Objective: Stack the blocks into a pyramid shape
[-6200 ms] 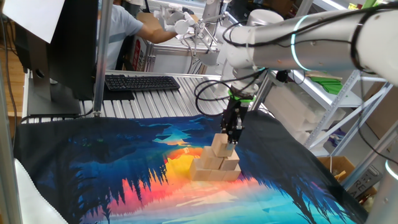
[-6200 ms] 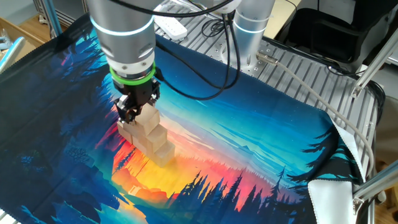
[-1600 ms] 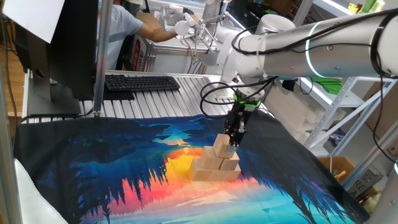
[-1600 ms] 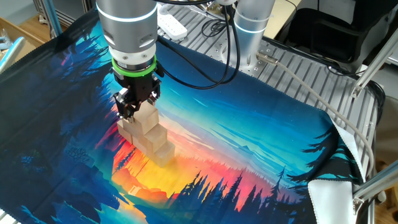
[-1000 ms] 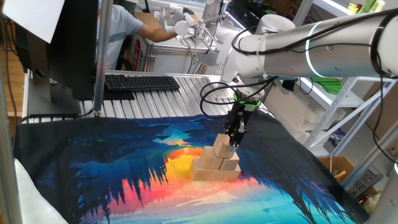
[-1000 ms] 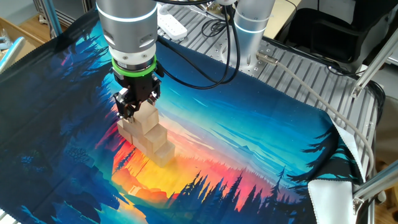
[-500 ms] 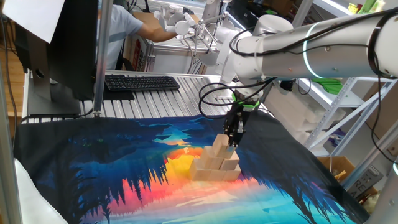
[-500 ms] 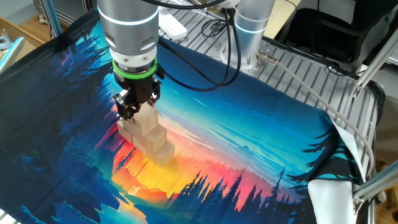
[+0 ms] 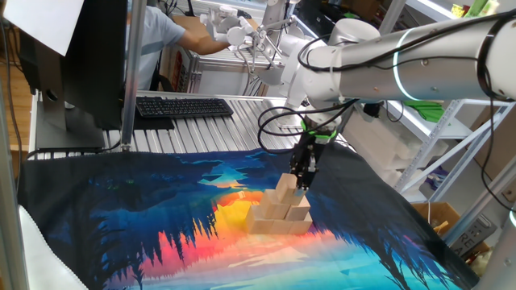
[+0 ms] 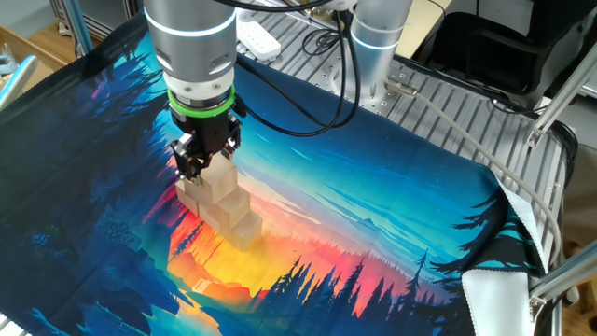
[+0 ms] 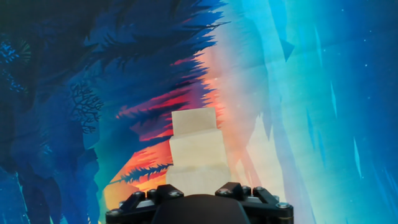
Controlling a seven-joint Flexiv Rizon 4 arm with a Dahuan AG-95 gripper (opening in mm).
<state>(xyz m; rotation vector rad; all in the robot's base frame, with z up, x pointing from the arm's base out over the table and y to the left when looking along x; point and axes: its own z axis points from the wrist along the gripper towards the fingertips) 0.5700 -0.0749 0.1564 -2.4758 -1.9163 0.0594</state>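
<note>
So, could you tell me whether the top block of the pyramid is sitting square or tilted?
Square. The top block sits level on the stack, in line with the blocks below, with the gripper close beside it.

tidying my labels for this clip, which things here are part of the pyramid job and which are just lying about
Part of the job:
- the blocks, stacked in steps on the printed cloth
- the gripper, fingers right at the top block

Just lying about:
- black keyboard on the slatted table behind the cloth
- white cloth at the table's corner
- person in a blue shirt in the background
</note>
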